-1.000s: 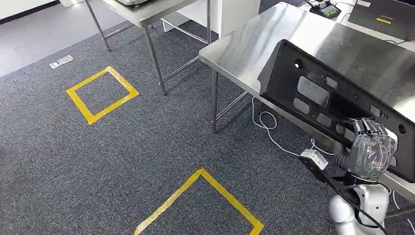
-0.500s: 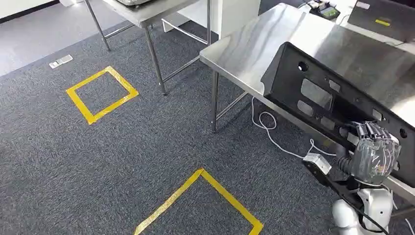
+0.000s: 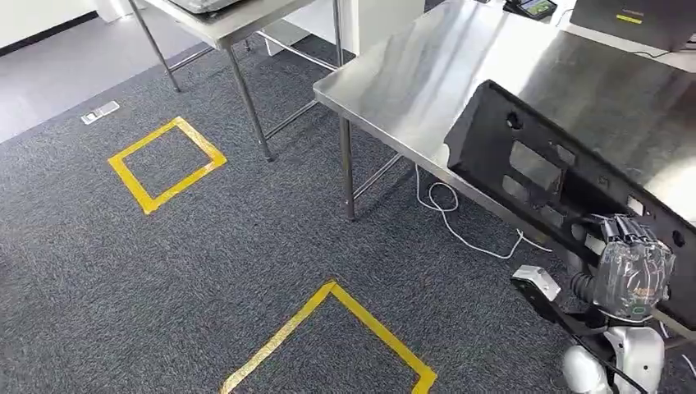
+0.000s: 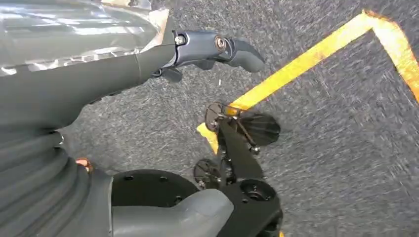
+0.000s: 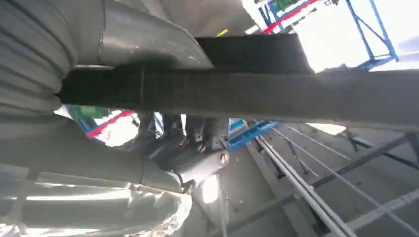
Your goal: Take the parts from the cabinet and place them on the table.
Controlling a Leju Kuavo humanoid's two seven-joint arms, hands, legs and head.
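Right robot hand (image 3: 634,271), wrapped in clear plastic, grips the lower edge of the long black perforated panel (image 3: 542,176), which leans tilted over the steel desk (image 3: 427,70); left robot hand (image 4: 148,59) hangs above the carpet, fingers apart, holding nothing

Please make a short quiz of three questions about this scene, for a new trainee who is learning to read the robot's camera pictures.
1. True or false: the black panel lies flat in the middle of the steel table.
2. Which hand holds the panel? A) the left hand B) the right hand C) both hands
3. Fill in: the squares marked on the carpet are made of ____ tape.

Key
1. False: it is tilted, held up at the table's near edge.
2. B: the right hand grips its lower edge; the left hand hangs over the carpet with nothing in it.
3. Yellow.
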